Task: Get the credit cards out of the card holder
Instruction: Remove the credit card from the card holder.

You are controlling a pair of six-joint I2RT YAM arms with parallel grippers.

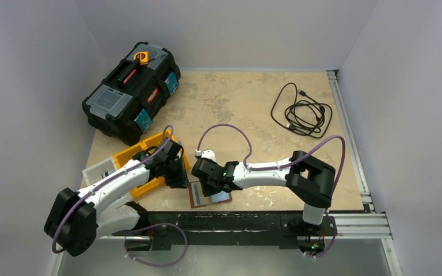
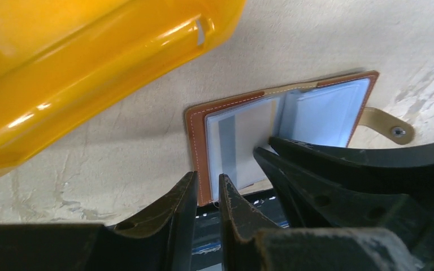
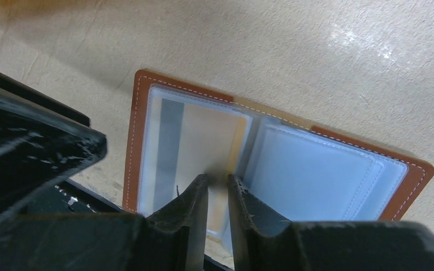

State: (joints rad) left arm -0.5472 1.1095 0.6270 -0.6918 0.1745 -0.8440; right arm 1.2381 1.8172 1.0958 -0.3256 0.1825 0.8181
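Beige tabletop (image 1: 247, 98) | my left gripper (image 2: 208, 179) hovers above edge of brown leather card holder (image 2: 328, 107) | right gripper (image 3: 218, 178) nearly closed at pale card (image 3: 209, 135), hold unclear | pull flat, slowly.

Crowded at the table's (image 1: 247, 103) near edge: my left gripper (image 1: 181, 183) and right gripper (image 1: 210, 192) sit nearly fingertip to fingertip over the holder (image 1: 197, 196). The tray (image 1: 129, 154) hems my left side, with the toolbox (image 1: 129, 92) behind it. A cable (image 1: 302, 112) lies far right, and open tabletop runs between.
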